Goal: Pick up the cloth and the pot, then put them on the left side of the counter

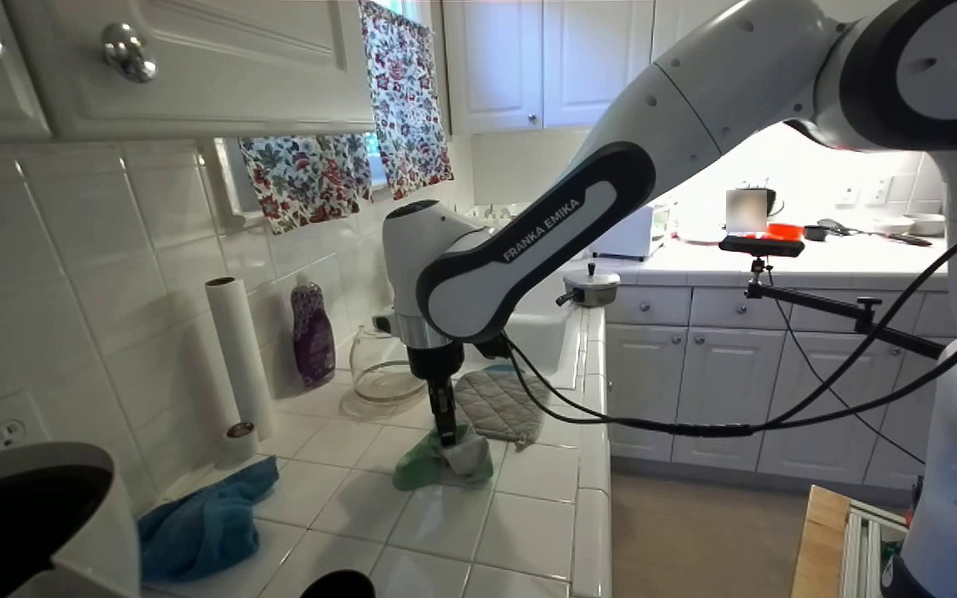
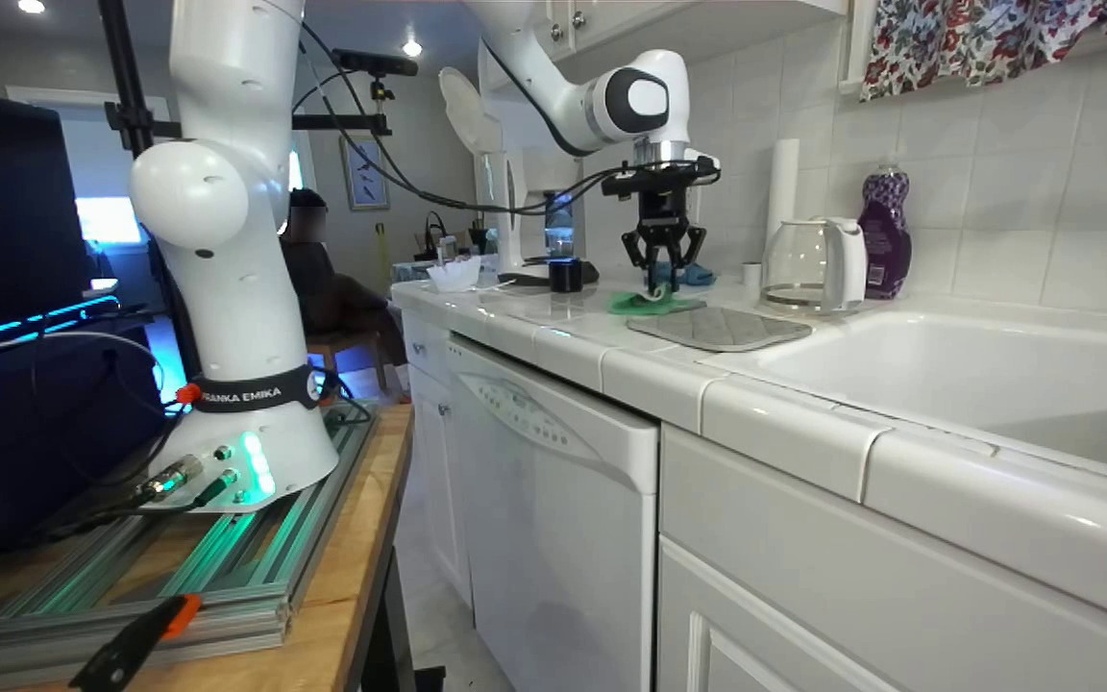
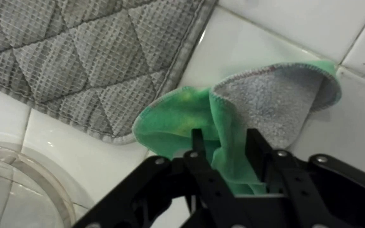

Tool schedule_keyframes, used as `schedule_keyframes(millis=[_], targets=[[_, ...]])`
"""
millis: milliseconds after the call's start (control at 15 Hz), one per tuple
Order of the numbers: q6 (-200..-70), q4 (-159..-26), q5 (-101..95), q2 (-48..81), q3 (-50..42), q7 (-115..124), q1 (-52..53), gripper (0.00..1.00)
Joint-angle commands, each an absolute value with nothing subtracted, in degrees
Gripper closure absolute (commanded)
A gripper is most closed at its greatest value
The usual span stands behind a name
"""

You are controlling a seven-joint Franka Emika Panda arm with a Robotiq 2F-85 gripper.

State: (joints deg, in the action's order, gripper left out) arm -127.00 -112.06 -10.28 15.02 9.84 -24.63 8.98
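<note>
2 cloths (image 1: 422, 465), 1 pot (image 1: 593, 292), 1 gripper (image 3: 224, 136), 1 carafe (image 2: 797, 261), 1 sink (image 2: 986, 360), 1 dishwasher (image 2: 553, 519)

I have free white tiled surface (image 1: 345, 502) between my black gripper (image 3: 224, 136) and the crumpled blue cloth (image 1: 208, 519). Along the white tiled wall (image 1: 159, 286), a white paper roll (image 1: 241, 357), purple plastic bottle (image 1: 312, 336) and clear glass coffee pot (image 2: 799, 264) stand out of my way.
</note>
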Motion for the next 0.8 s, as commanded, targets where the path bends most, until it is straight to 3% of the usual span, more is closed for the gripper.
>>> schedule_keyframes(millis=[0, 267, 733], targets=[[-130.35, -115.36, -8.37, 10.62, 8.81, -19.74, 7.28, 0.29], [-131.24, -119.69, -6.05, 6.25, 5.80, -14.39, 4.03, 0.02], [-129.41, -124.07, -7.62, -2.90, -2.54, -7.37, -2.90, 0.00]])
